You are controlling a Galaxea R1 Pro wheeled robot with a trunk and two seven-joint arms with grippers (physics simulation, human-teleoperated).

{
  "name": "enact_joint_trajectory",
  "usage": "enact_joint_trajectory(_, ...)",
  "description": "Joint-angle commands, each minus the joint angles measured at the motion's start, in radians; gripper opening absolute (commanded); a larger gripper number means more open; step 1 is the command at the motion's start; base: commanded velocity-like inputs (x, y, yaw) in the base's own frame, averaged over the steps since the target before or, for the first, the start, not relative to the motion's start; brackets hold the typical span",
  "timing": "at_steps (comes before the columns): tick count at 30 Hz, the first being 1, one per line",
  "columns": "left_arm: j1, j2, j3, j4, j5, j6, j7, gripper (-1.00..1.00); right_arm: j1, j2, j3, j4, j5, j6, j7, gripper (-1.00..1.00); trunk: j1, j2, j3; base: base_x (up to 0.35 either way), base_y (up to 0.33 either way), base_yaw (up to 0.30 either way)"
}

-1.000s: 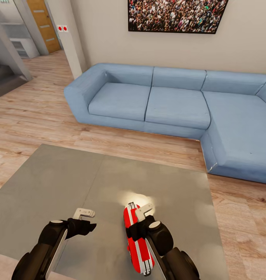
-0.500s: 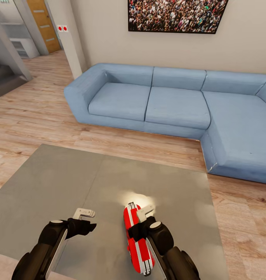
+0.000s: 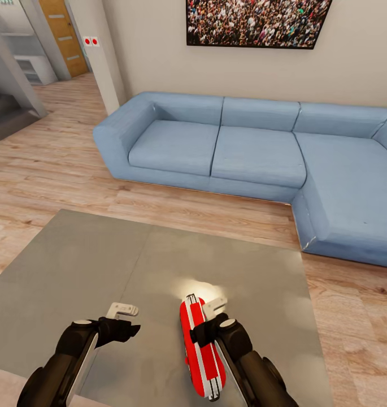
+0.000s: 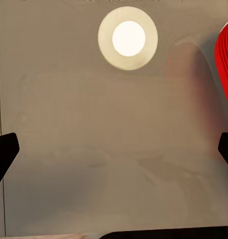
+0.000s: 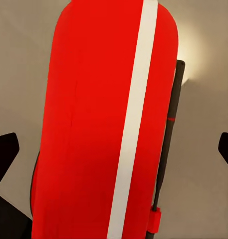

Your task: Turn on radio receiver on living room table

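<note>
Red with white stripes, the radio receiver (image 3: 200, 347) lies flat on the near part of the table (image 3: 74, 265), lengthwise away from the robot. The right gripper (image 3: 214, 308) hangs right over it, fingers spread wide; in the right wrist view the dark tips sit at both edges with the radio between them. The left gripper (image 3: 123, 310) hovers beside it over bare glossy grey top, also spread apart. A lamp glare (image 4: 127, 38) reflects in the glass. Past the table there's wood floor (image 3: 57, 164), then the blue sofa (image 3: 244, 152) and crowd picture (image 3: 255, 21).
</note>
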Motion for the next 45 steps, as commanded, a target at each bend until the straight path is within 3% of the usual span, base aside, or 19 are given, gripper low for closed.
enact_joint_trajectory(1,0.000,0.000,0.000,0.000,0.000,0.000,0.000,1.00,-0.001,0.000,0.000,0.004,0.000,-0.002,0.000,1.00,0.000,0.000,0.000,0.000,0.000,0.000)
enact_joint_trajectory(45,0.000,0.000,0.000,-0.001,-0.001,0.000,0.000,1.00,-0.005,0.000,0.008,0.073,-0.002,-0.053,0.011,1.00,0.000,0.000,0.000,0.000,0.000,0.000)
